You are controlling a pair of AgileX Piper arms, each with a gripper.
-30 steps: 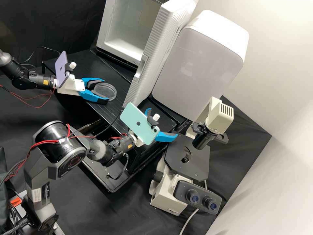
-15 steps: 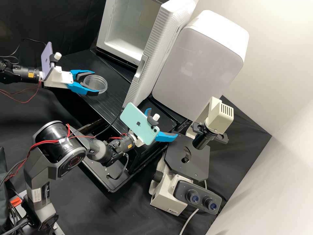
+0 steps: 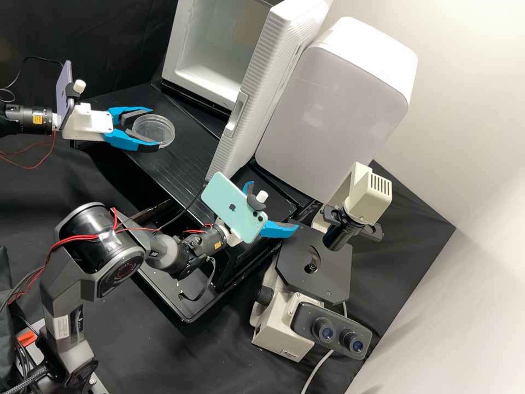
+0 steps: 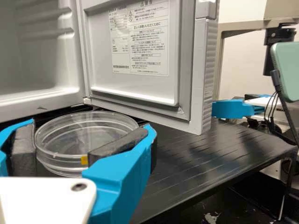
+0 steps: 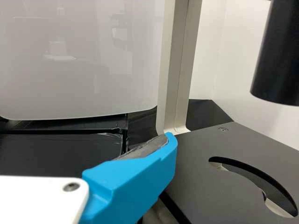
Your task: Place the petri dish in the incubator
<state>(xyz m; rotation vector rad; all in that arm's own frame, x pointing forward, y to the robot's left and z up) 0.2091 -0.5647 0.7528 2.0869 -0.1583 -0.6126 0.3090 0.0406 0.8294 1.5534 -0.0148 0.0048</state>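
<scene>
So, starting at the left: the petri dish (image 3: 158, 127) is clamped in the left gripper (image 3: 146, 129). The blue fingers (image 4: 122, 161) are spread about as wide as the dish, and the dark pads are pressed against its rim on either side. It's kept flat, presumably so the lid stays seated and nothing inside gets tipped. The dish is held low over the black bench (image 3: 183, 167), just in front of the incubator (image 3: 205, 52) and not inside it. Whether it's resting on the surface or just clear of it can't be told.

Next along, the incubator door (image 3: 262, 82) is swung wide open, so the white chamber is left exposed and a straight path in is offered. The carry looks underway, with the actual placing not yet done. A level lift over the front sill will probably be needed, with the door edge given some room.

Further right, past the door, the right gripper (image 3: 279, 229) is parked at the edge of the microscope stage (image 3: 314, 262), well apart from the dish. It's likely kept there just to stay out of the way. It's wide open, and nothing is seen in it.
</scene>
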